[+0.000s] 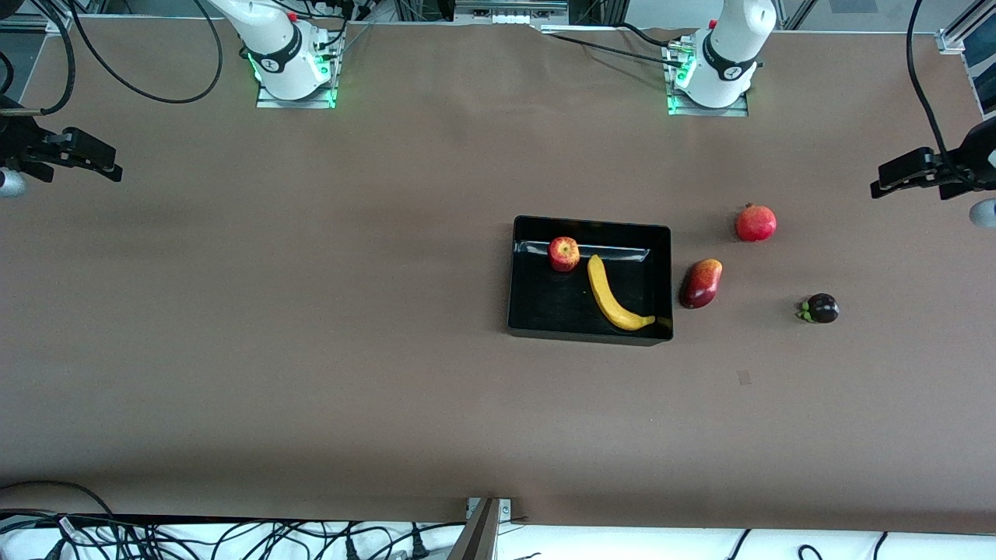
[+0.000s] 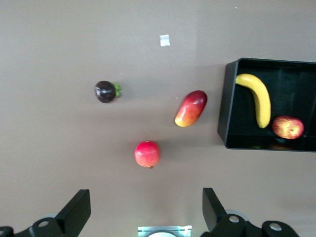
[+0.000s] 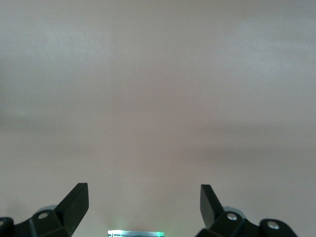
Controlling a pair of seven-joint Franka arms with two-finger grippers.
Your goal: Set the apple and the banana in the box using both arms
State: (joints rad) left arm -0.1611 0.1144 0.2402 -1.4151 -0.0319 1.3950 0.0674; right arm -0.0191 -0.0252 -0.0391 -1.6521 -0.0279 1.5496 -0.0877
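The box [image 1: 589,334], a shallow rectangular tray of glossy black plastic with low walls, sits on the matte brown table [image 1: 311,350]. Inside it, the apple [image 1: 563,253] is small, round and red with yellow streaks, resting at about ten o'clock from the box's middle in the front view. The banana [image 1: 611,297] is long, curved, smooth and yellow with a dark tip, running from beside the apple down toward the box's five-o'clock corner; the two fruits lie close but apart.

Outside the box, at its three o'clock in the front view, lies an oblong mango [image 1: 701,283], dark red fading to yellow. A round pinkish-red pomegranate [image 1: 755,222] with a crown tip sits at the mango's one o'clock. A small dark purple mangosteen [image 1: 822,308] with a green calyx lies at the mango's four o'clock.

The left gripper [image 2: 143,210] hangs over the left arm's end of the table, black fingers spread wide, holding nothing. The right gripper [image 3: 143,205] waits over the right arm's end, likewise spread wide and empty. No readable writing shows.
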